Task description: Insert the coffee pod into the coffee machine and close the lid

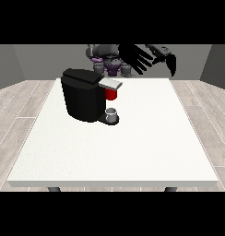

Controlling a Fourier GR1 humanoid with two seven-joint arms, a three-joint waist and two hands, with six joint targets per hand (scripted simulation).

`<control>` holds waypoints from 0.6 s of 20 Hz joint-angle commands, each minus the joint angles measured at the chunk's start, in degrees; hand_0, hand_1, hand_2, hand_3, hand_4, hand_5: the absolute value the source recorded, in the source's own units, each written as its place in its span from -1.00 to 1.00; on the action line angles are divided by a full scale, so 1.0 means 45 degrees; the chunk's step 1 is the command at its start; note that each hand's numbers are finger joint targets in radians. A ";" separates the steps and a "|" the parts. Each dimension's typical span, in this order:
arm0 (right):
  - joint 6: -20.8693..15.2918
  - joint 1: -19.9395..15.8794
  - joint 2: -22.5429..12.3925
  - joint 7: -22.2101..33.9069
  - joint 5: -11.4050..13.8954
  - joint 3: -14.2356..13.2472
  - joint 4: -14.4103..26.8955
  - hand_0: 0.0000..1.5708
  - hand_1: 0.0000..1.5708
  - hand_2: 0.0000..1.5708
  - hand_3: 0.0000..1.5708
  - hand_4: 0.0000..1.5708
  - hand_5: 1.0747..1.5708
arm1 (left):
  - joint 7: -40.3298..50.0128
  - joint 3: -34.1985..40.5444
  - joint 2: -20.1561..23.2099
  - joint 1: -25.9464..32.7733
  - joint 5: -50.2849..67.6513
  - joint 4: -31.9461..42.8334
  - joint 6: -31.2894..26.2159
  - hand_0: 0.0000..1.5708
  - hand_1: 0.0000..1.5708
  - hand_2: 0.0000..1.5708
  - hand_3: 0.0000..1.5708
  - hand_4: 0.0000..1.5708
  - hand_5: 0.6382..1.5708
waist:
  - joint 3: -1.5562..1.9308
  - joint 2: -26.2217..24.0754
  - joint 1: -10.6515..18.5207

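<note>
Hand at the view's right hovers, fingers spread, beyond the upright coffee machine.

No text, label, brand, number or sign can be read anywhere. The black coffee machine carries no legible marking on its body or its grey lid, and the white bench bears no writing.
</note>
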 commanded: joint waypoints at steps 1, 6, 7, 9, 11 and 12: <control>0.0108 -0.0846 0.0413 -0.1873 -0.0010 0.0416 -0.0141 -1.00 -1.00 -1.00 -1.00 -1.00 1.00 | 0.0014 -0.0066 0.0155 -0.0386 0.0227 -0.0290 -0.0417 -1.00 -1.00 -1.00 -1.00 -1.00 1.00 | -0.0250 0.0703 0.0913; -0.0016 -0.1714 0.0967 -0.2766 -0.0241 0.0262 0.0878 -1.00 -1.00 -1.00 -1.00 -1.00 1.00 | 0.0033 0.0230 0.0324 -0.0564 0.0369 -0.0220 -0.0360 -1.00 -1.00 -1.00 -1.00 -0.58 1.00 | -0.0261 0.1028 0.0397; 0.0193 -0.2204 0.0455 -0.3157 -0.0390 -0.0231 0.1663 -1.00 -1.00 -1.00 -1.00 -1.00 1.00 | 0.0798 0.0162 0.0326 -0.1305 0.0300 -0.0783 -0.0194 -1.00 -1.00 -1.00 -1.00 -0.62 1.00 | -0.0254 0.1504 0.0800; -0.0199 -0.2053 0.1140 -0.3368 0.0032 0.0314 0.1836 -1.00 -1.00 -1.00 -1.00 -0.83 1.00 | 0.0696 -0.0117 -0.0116 -0.0837 0.0337 -0.0625 -0.0137 -1.00 -1.00 -1.00 -1.00 -0.62 1.00 | -0.0259 0.1146 0.0487; -0.0120 -0.2255 0.1052 -0.3792 -0.0246 -0.0073 0.2328 -1.00 -1.00 -1.00 -1.00 -0.87 1.00 | 0.0770 -0.0070 0.0116 -0.0695 0.0312 -0.0986 -0.0198 -1.00 -1.00 -1.00 -1.00 -0.56 1.00 | -0.0257 0.1069 0.0673; -0.0102 -0.2252 0.0860 -0.4019 -0.0239 -0.0239 0.2601 -1.00 -1.00 -1.00 -1.00 -1.00 1.00 | 0.0484 -0.0514 -0.0330 -0.0107 0.0203 -0.1161 -0.0131 -1.00 -1.00 -1.00 -1.00 -0.56 1.00 | -0.0258 0.1061 0.0641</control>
